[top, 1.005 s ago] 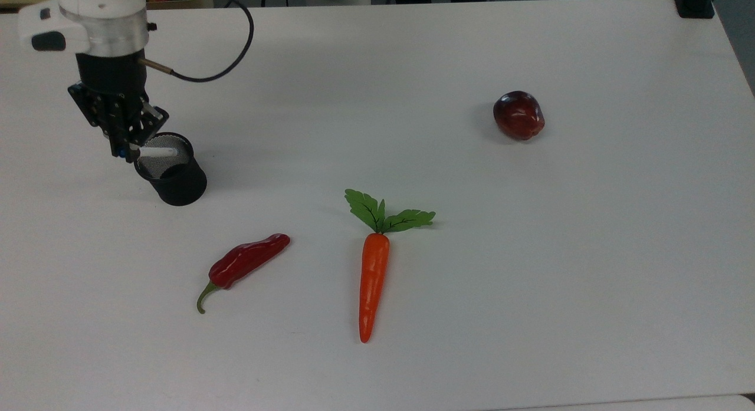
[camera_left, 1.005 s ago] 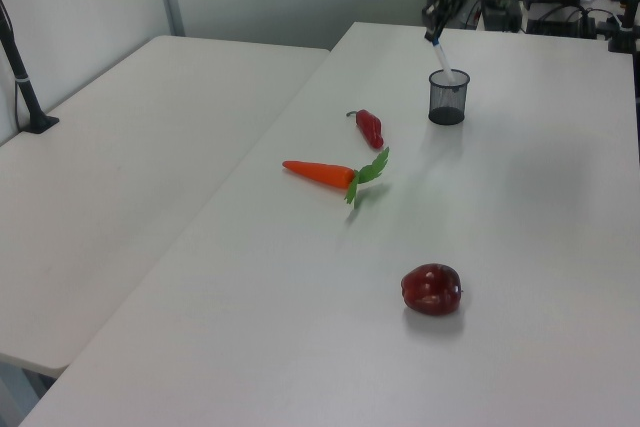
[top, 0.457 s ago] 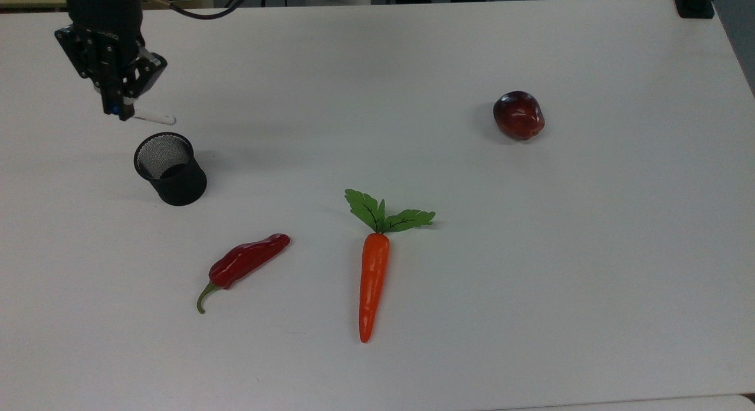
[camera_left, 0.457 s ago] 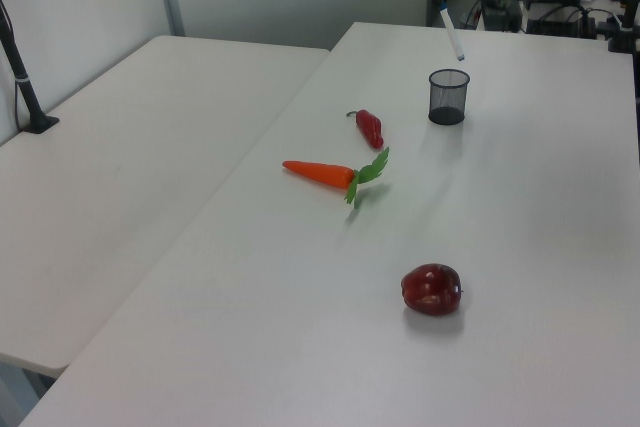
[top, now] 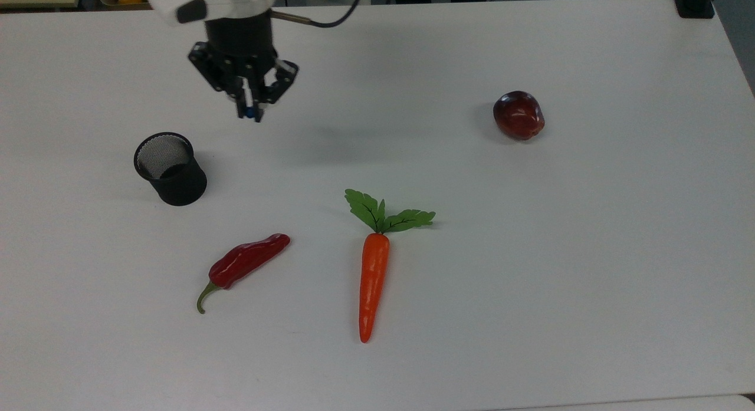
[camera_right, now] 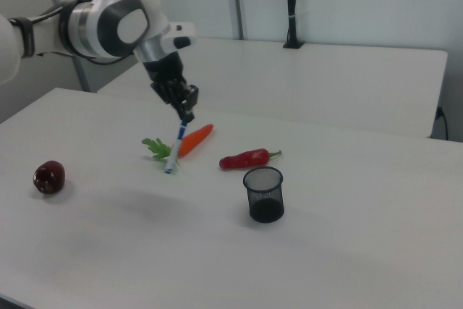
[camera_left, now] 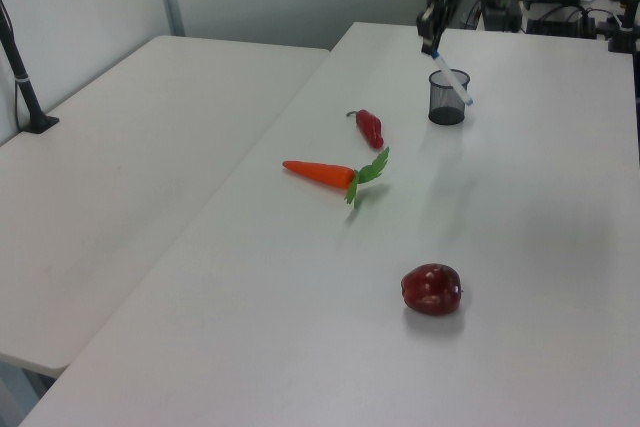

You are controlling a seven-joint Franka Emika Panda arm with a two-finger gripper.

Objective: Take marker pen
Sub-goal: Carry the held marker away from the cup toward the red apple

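Arm raised above table [top: 531, 281], fingers [camera_right: 186, 113] clamped on hanging marker pen [camera_right: 176, 145].

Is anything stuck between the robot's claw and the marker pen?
No. The gripper is already shut on the marker pen, which hangs in the air, out of the black mesh cup.

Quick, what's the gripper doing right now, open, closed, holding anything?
Gripper: closed on the marker pen, held by its upper end in the air, away from the mesh cup.
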